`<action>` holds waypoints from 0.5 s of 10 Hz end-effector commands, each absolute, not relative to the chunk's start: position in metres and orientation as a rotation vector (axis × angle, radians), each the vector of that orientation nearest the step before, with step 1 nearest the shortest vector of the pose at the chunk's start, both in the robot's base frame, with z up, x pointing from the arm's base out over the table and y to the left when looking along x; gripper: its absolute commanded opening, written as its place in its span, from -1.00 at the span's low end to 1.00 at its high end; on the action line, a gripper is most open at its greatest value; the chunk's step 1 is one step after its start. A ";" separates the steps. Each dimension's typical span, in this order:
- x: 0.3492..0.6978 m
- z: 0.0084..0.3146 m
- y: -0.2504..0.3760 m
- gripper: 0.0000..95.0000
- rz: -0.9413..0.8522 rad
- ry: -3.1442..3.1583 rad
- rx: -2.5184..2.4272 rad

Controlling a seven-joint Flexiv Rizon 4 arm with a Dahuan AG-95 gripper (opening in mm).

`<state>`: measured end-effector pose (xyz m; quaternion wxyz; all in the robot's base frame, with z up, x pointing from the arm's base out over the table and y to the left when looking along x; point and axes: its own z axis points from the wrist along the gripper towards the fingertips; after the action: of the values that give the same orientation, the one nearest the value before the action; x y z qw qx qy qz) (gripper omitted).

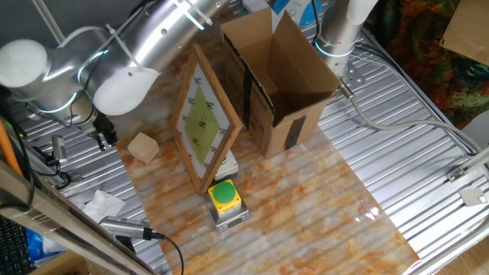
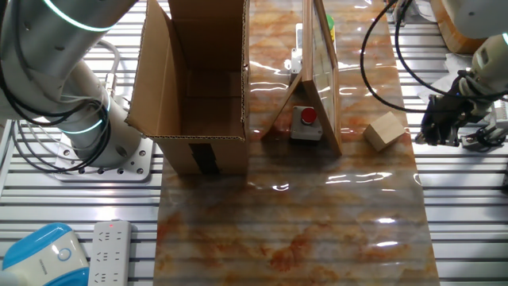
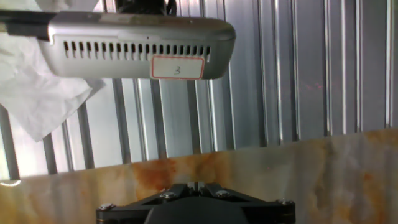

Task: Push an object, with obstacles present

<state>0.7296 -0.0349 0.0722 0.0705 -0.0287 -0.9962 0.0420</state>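
The small light-tan wooden cube (image 1: 143, 147) sits on the marbled mat near its edge; it also shows in the other fixed view (image 2: 385, 129). My gripper (image 2: 435, 127) is just beyond the mat's edge, beside the cube and apart from it, over the ribbed metal table. In the hand view the fingers (image 3: 197, 185) are shut with nothing between them, and the cube is out of view. The obstacles are the open cardboard box (image 1: 279, 84), the wood-framed board with the yellow-green diamond (image 1: 205, 118) leaning upright, and the yellow-and-green button (image 1: 224, 195) on its grey base.
A crumpled white tissue (image 1: 99, 205) lies on the ribbed table by my gripper, and a grey vented device labelled 3 (image 3: 142, 46) is mounted above the table. A red button (image 2: 307, 117) sits behind the board. A second arm's base (image 1: 340, 30) stands behind the box. A power strip (image 2: 107, 246) lies off the mat.
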 end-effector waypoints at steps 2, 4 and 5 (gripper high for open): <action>0.728 0.063 -0.047 -1.00 0.110 -3.011 -0.062; 0.726 0.061 -0.052 -1.00 0.113 -3.009 -0.055; 0.726 0.060 -0.053 -1.00 0.101 -3.011 -0.059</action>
<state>0.7220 -0.0557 0.0598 0.0622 -0.0177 -0.9973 0.0345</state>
